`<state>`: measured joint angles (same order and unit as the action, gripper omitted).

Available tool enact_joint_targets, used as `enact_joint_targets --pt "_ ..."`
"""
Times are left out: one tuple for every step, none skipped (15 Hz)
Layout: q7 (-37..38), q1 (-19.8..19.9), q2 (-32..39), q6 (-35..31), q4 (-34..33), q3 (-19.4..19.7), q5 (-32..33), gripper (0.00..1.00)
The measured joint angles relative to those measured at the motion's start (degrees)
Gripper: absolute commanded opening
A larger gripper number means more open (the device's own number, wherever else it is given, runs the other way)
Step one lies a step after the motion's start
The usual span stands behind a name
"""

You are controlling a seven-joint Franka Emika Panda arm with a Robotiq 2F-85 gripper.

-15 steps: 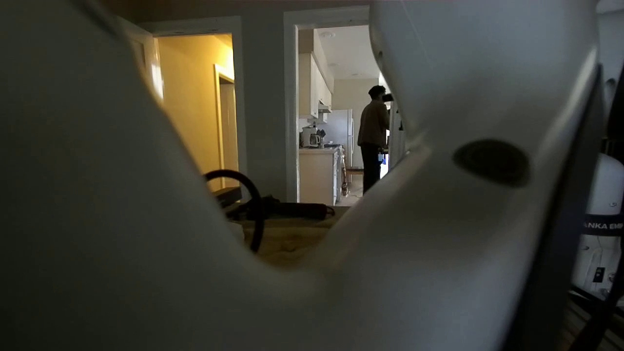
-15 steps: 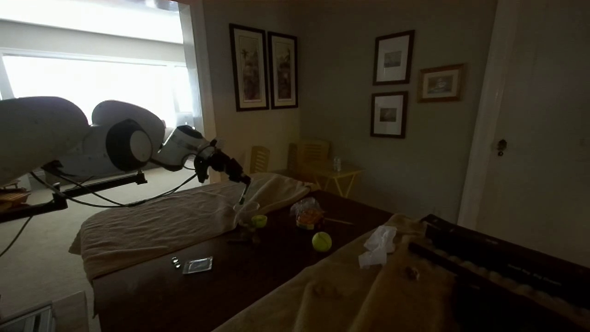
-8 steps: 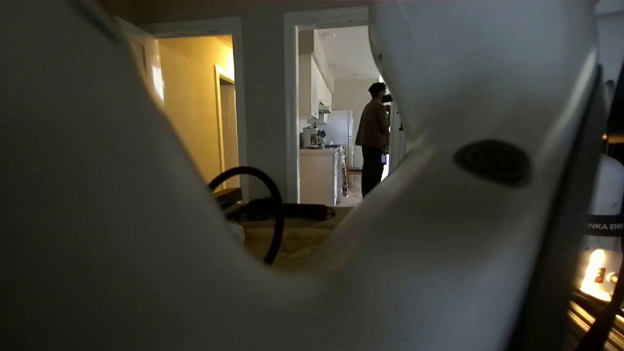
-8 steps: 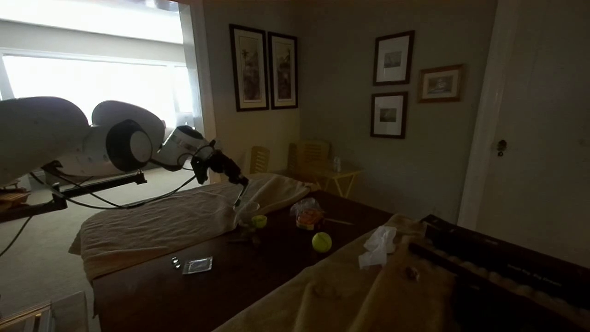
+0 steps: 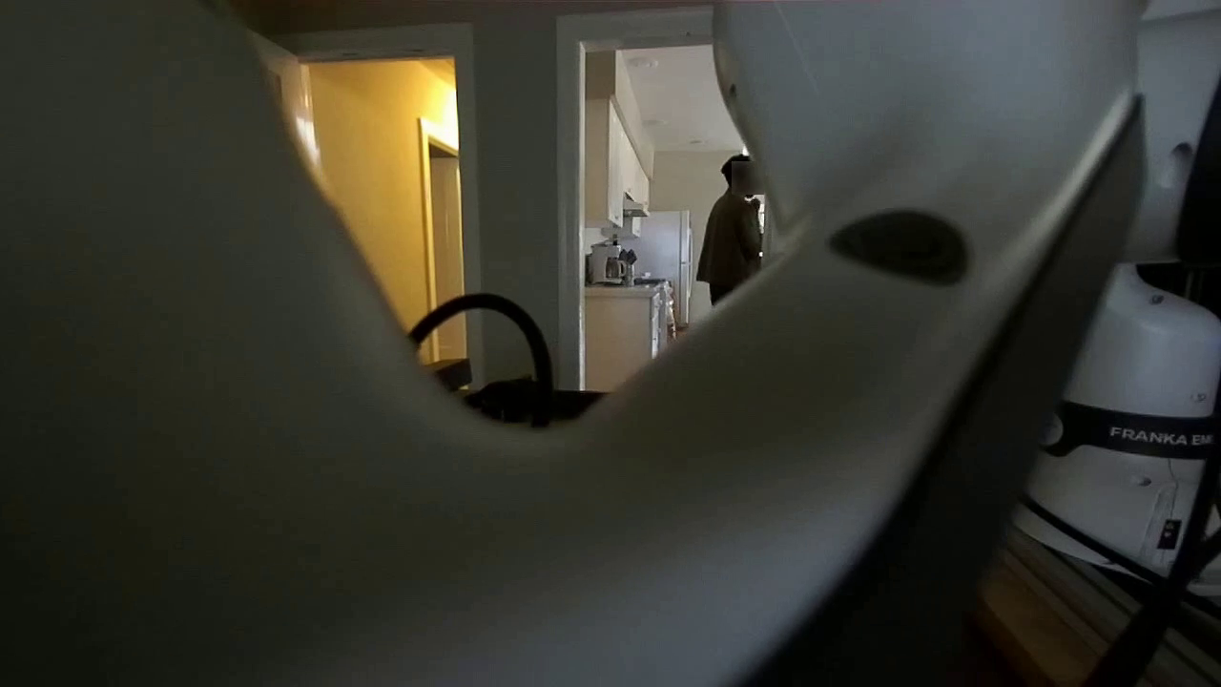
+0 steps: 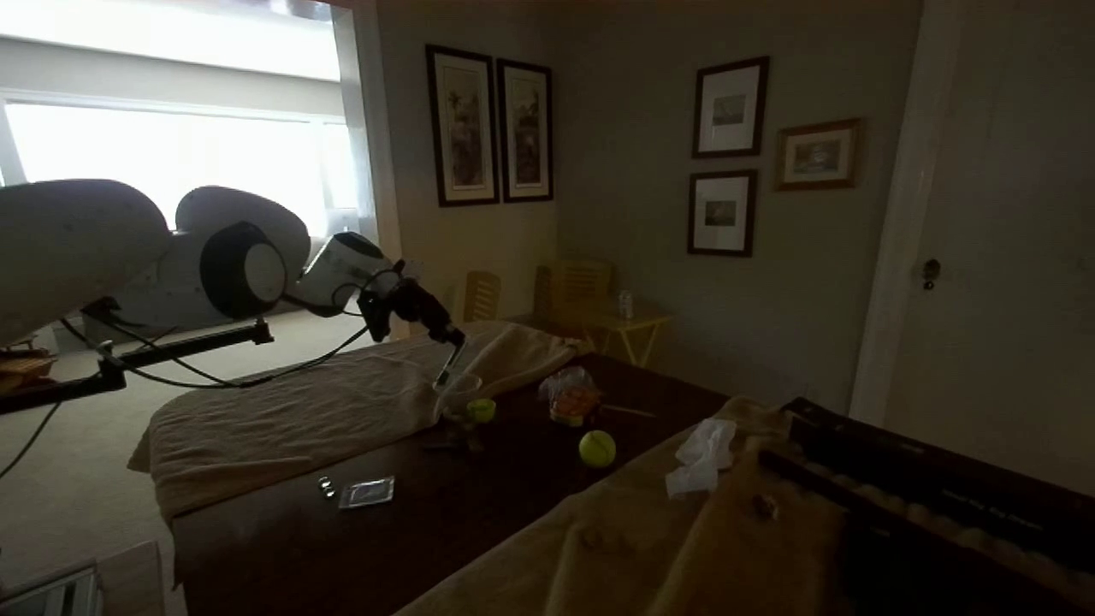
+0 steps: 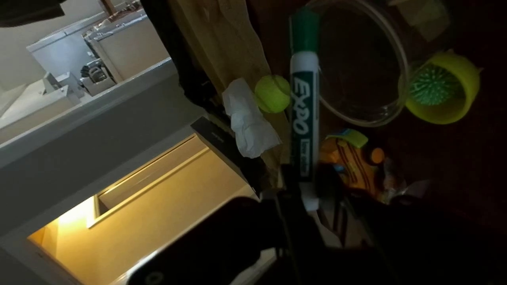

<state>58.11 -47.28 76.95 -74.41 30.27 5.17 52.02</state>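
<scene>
My gripper is shut on the lower end of a green Expo marker; its green cap points away from the fingers. In an exterior view the gripper tilts downward, with the marker slanting at the rim of a clear round container. The wrist view shows the cap overlapping the left side of the container's rim; whether they touch I cannot tell. Beside the container is a yellow-green cup with a green spiky ball inside.
A tennis ball, white tissue and orange package lie on or near the dark table. Towels cover parts of it. A flat packet lies nearer. A large arm link blocks much of an exterior view.
The marker's capped end has swung slightly left and down. In an exterior view the arm link has shifted, covering more of the towel and uncovering more of the robot base. The grip is unchanged.
</scene>
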Motion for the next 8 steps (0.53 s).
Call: enact_joint_targets --pt "-0.10 0.25 0.00 -0.08 -0.14 0.00 0.00 0.05" --pt "-0.18 0.51 0.00 -0.15 -0.34 0.00 0.00 0.05" --pt "-0.33 0.76 0.00 -0.28 -0.54 0.00 0.00 0.05" --pt "-0.55 1.01 0.00 -0.70 -0.62 0.01 0.02 0.38" --pt "-0.86 1.29 0.00 -1.47 -0.65 0.01 0.04 0.46" --pt "-1.15 1.54 0.00 -2.31 -0.68 0.01 0.05 0.52" --pt "-1.47 1.75 0.00 -3.10 -0.70 0.02 0.05 0.58" --pt "-1.80 1.91 0.00 -3.88 -0.71 0.01 0.05 0.65"
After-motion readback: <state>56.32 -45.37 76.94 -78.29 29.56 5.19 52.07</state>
